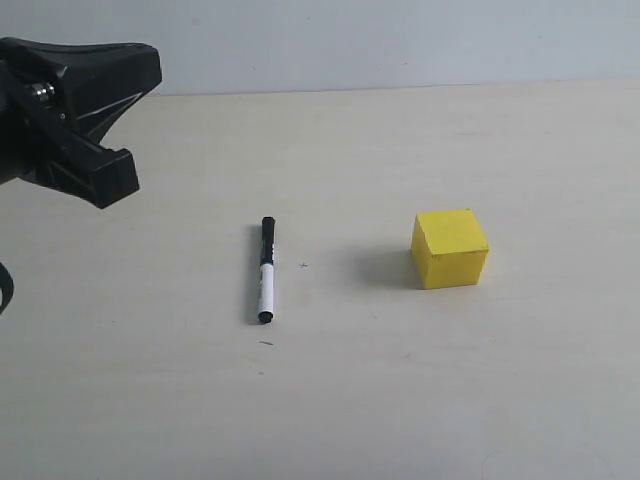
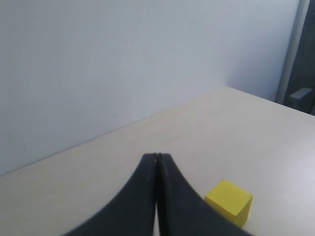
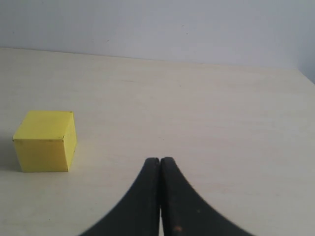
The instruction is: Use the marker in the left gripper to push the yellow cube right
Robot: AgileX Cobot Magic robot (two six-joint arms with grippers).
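Left gripper [image 2: 157, 169]: glossy black flat-fingered arm end, far left of the scene, raised off the table; fingers pressed together on nothing.
Right gripper [image 3: 160, 172]: black curved fingers pressed together, empty; seen in its own wrist view only.
Marker [image 1: 267, 270]: slim pen, white barrel, long black cap, lying flat on the table left of centre, cap end pointing far, small black end near; not held, well apart from both grippers.
Yellow cube [image 1: 450, 248]: plain bright yellow solid block, right of the marker and clear of it, resting square on the table.
Table [image 1: 150, 400]: pale beige matt surface, white wall behind at the far edge.
Risk, pickup: the pen lies low and is round, so fingers closing off-centre could roll it away or clamp the table instead.
Risk, grip: a hold near one end could let the pen pivot once it meets the block.
Risk, push: contact off the block's middle would probably turn it rather than slide it right.
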